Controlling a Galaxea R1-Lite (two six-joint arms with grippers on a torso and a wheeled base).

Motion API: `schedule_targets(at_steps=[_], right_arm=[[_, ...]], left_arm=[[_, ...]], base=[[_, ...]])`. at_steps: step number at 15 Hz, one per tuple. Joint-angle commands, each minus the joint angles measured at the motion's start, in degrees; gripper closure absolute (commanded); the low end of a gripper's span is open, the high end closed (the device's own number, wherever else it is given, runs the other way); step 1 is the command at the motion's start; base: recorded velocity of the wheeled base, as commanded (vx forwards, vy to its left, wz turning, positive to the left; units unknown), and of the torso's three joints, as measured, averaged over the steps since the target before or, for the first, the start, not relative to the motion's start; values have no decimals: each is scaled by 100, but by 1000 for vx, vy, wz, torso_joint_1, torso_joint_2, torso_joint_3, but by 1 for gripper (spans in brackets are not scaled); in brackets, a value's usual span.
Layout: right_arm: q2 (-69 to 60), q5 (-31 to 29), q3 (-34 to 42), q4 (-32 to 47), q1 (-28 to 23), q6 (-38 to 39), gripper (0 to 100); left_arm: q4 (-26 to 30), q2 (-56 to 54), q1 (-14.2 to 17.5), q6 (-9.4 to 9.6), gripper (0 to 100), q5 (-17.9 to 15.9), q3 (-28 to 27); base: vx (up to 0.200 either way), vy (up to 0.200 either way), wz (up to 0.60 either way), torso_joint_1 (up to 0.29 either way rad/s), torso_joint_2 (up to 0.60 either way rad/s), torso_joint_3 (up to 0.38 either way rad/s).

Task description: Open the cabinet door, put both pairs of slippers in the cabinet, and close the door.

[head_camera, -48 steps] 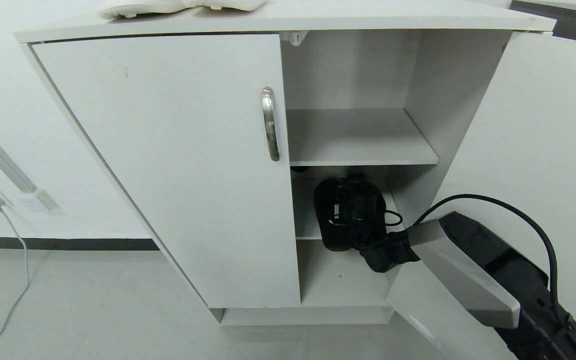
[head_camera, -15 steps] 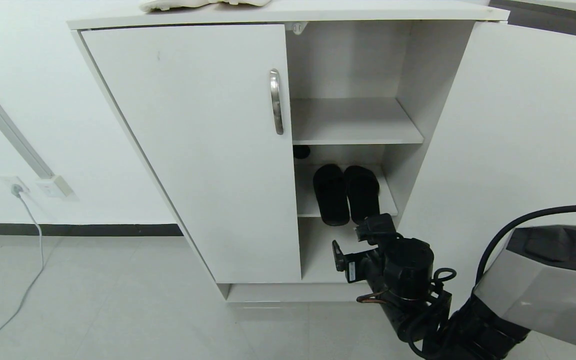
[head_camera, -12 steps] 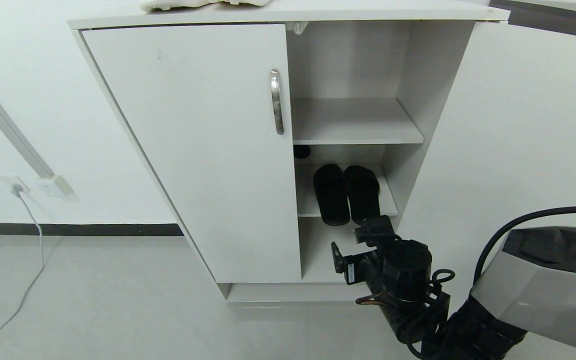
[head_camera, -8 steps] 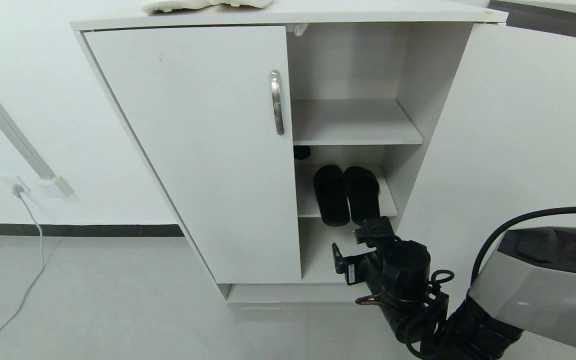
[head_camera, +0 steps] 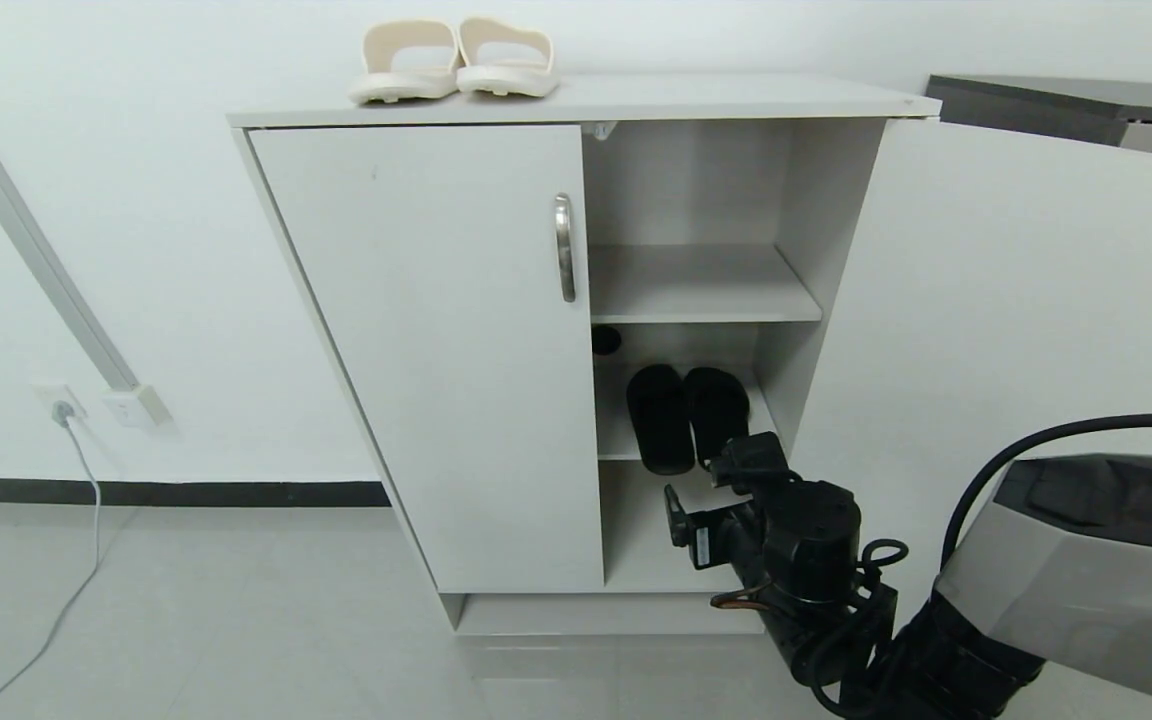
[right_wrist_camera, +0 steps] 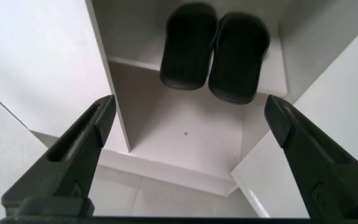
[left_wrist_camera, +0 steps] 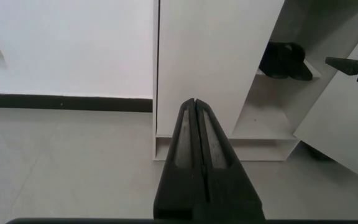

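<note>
**One pair shelved, one pair waiting on top**

A white wall and a pale tiled floor (head_camera: pixel 186 620) frame a white cabinet (head_camera: pixel 736 95).

The black slippers (head_camera: pixel 686 415) lie side by side on the middle shelf of its right-hand compartment. They sit far enough in that a closing door should clear them. The cream slippers (head_camera: pixel 456 62) sit as a pair on the cabinet's top, at 12 o'clock from the left door (head_camera: pixel 436 340). By my reckoning the task is about half done.

The left door is shut, its metal handle (head_camera: pixel 564 247) at its 3 o'clock edge. The right door (head_camera: pixel 1016 330) is swung wide toward 3 o'clock, which keeps the shelves reachable for the second pair.

The right gripper (head_camera: pixel 711 487) hangs at 6 o'clock of the black pair, just outside the opening. Its fingers are spread wide and hold nothing, so it looks ready for the cream pair above.

The left gripper (left_wrist_camera: pixel 194 106) is pressed closed on nothing, low over the floor and facing the cabinet's foot, out of the working arm's way.

A wall socket (head_camera: pixel 61 410) sits at 9 o'clock of the cabinet.
</note>
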State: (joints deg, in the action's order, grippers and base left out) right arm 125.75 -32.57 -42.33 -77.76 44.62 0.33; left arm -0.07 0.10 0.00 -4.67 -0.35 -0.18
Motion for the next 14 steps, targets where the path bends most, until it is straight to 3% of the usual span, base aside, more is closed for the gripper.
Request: schedule_targets(at_steps=[1,13,14], right_arm=[[29,-3,5,-2,-6,-7,0],[20,5,102,-125,-23,-7,0],[20,-3,111,-125,-14,-7,0]], left_arm=[[-1,8,0,1,100,0,1],[-1,8,9,10,100,0,1],[-1,-1,9,1,100,0,1]], base=[[0,0,0,2,2,207],[0,0,0,0,0,22],[0,200,0,2,-2,7]])
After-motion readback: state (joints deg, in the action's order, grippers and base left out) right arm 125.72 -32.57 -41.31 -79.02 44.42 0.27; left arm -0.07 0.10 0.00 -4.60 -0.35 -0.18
